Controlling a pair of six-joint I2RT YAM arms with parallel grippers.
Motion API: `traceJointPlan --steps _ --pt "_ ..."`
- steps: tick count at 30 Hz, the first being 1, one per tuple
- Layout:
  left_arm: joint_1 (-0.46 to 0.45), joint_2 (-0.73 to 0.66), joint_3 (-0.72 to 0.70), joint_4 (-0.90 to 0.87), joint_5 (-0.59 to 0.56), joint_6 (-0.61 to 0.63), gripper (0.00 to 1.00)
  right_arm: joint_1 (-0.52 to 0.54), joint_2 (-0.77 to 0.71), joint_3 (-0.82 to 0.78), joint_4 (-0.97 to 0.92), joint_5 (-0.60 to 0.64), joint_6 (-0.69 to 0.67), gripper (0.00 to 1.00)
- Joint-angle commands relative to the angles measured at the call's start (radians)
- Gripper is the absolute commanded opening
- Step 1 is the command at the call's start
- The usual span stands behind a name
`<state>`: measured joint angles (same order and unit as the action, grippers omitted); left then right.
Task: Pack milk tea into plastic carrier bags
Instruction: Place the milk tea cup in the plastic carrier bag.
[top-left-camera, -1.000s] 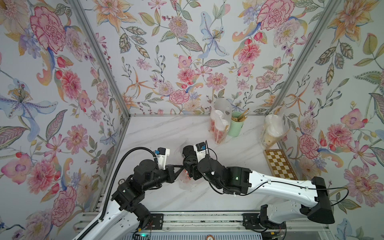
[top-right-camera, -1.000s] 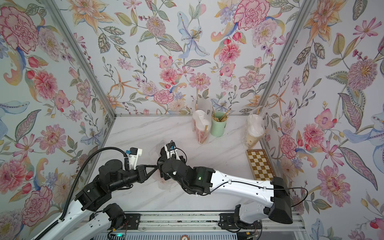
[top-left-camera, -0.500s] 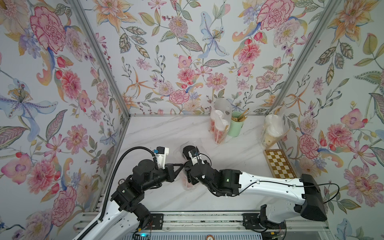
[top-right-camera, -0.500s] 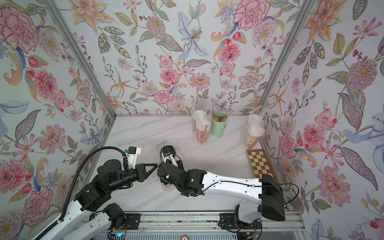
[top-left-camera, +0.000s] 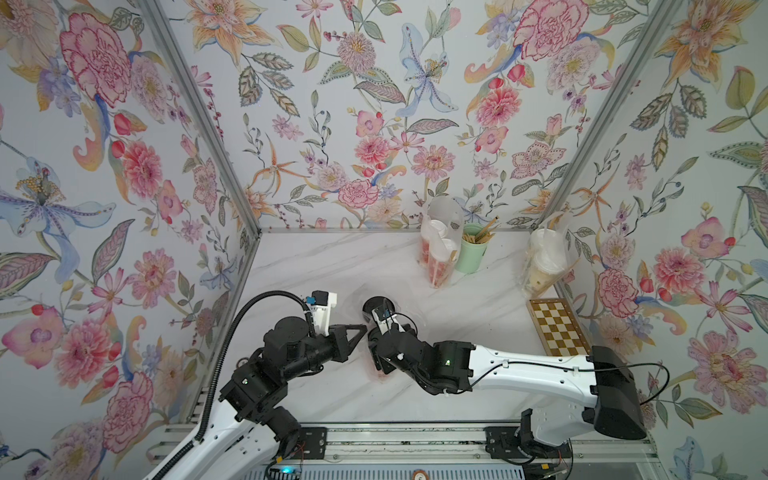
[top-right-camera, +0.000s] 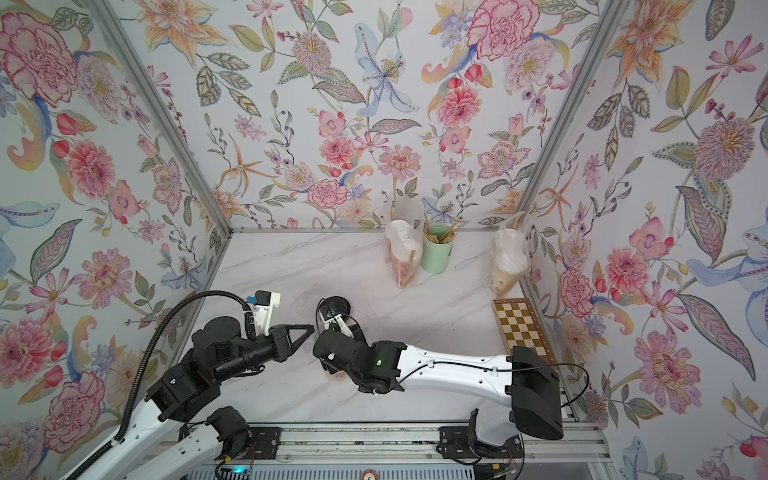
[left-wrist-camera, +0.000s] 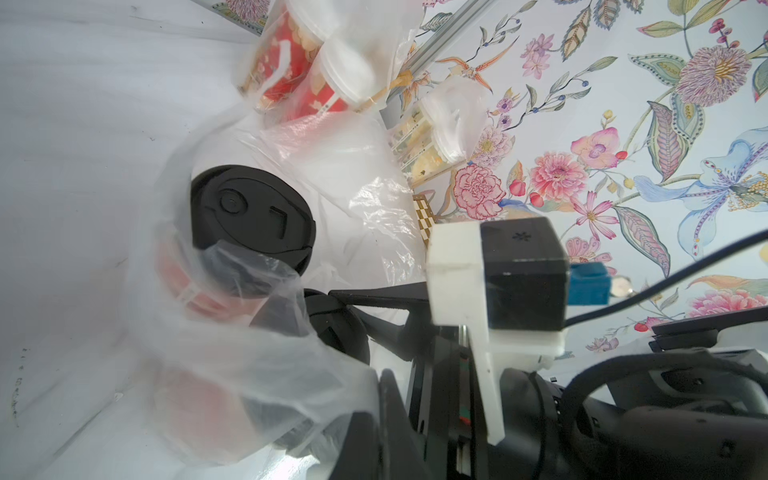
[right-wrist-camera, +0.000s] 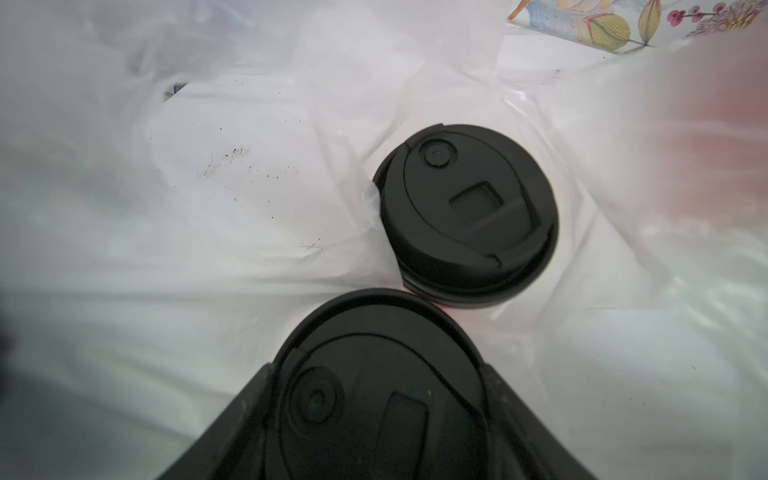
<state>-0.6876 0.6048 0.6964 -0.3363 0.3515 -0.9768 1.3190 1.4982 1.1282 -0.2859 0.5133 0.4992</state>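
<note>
The right end effector (right-wrist-camera: 374, 386) is clamped on the held cup (right-wrist-camera: 365, 415), a black-lidded one, with a jaw on each side of the lid. The jaws stand wide only because the cup is wide. It keeps the cup upright and low inside the open bag (right-wrist-camera: 187, 216), just beside the standing cup (right-wrist-camera: 469, 216), also black-lidded, so the 2 should end up side by side. The left end effector (top-left-camera: 358, 328) is closed. It seems to pinch the bag's rim, though blurred film hides the contact. That would hold the mouth up and wide for the cup to go in.

The right wrist view shows the 2 lids almost touching, but it hides both cup bodies. The left wrist view adds the red side of the standing cup (left-wrist-camera: 249, 212) seen through the film, and plastic rising toward the left end effector.

In both top views only 1 black lid (top-left-camera: 376, 307) shows, and the right arm covers the held cup. These views do show the back of the counter (top-left-camera: 332, 266). The red-cup bag (top-left-camera: 438, 253) and the clear-cup bag (top-left-camera: 544, 262) stand there, each holding 2 white-lidded cups, with a green cup of straws (top-left-camera: 471, 253) between them. A checkered board (top-left-camera: 557, 328) lies by the wall. By this reckoning, 4 of the 6 cups are packed.
</note>
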Motion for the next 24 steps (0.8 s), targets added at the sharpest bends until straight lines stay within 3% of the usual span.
traceJointPlan --steps 1,6,11,15,24 --pt "-0.009 0.0 0.057 0.036 0.002 0.021 0.02 0.0 0.037 -0.028 -0.008 -0.032 -0.019 0.44" --pt "-0.009 0.008 0.078 -0.028 -0.032 0.044 0.04 0.0 0.015 -0.018 -0.016 -0.046 -0.019 0.61" --pt "-0.008 0.023 0.121 -0.133 -0.136 0.088 0.22 -0.02 -0.051 0.048 -0.068 -0.063 -0.022 0.78" --pt "-0.01 0.065 0.147 -0.129 -0.138 0.112 0.38 -0.06 -0.101 0.117 -0.128 -0.107 -0.024 0.81" --pt "-0.009 0.2 0.292 -0.217 -0.203 0.232 0.55 -0.217 -0.191 0.224 -0.278 -0.227 -0.021 0.81"
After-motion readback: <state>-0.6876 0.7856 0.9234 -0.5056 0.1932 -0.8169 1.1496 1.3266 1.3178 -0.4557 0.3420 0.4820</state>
